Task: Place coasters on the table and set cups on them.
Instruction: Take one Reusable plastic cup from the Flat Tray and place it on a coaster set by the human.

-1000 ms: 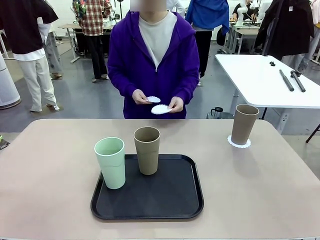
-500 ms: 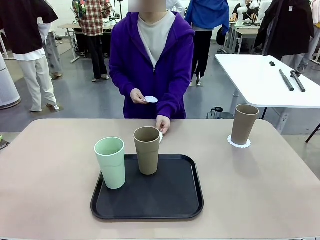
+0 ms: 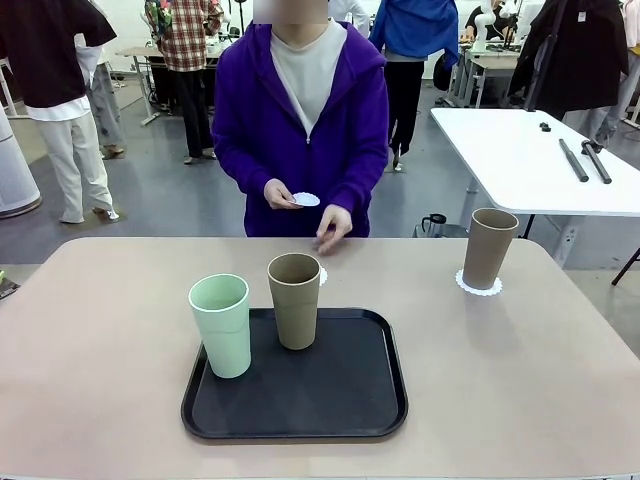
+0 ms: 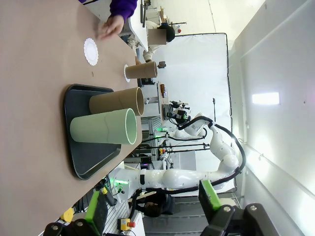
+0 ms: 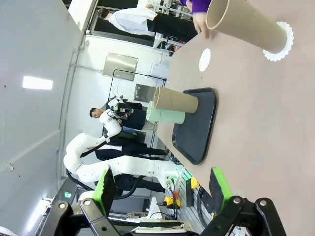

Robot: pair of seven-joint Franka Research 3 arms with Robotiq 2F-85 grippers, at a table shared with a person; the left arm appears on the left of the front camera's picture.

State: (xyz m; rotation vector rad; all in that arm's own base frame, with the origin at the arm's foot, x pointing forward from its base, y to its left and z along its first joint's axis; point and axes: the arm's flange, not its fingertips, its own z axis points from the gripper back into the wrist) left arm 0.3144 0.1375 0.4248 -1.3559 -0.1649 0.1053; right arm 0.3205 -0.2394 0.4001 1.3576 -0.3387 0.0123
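Left gripper (image 4: 152, 202) and right gripper (image 5: 162, 187): jaws apart, empty. A bare coaster (image 4: 91, 50) lies on the tabletop (image 3: 100, 330) at the black tray's (image 3: 300, 405) twelve o'clock (half hidden behind the tan cup (image 3: 295, 300)). A cup landed off-centre could skid the light paper.

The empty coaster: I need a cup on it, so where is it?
Front view: the empty coaster lies mid-width on the table, beyond the tray, behind its tan cup.

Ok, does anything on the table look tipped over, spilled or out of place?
Nothing stands out. The mint cup and a tan cup stand upright on the black tray, the other tan cup upright on its coaster. A bare coaster lies flat beyond the tray.
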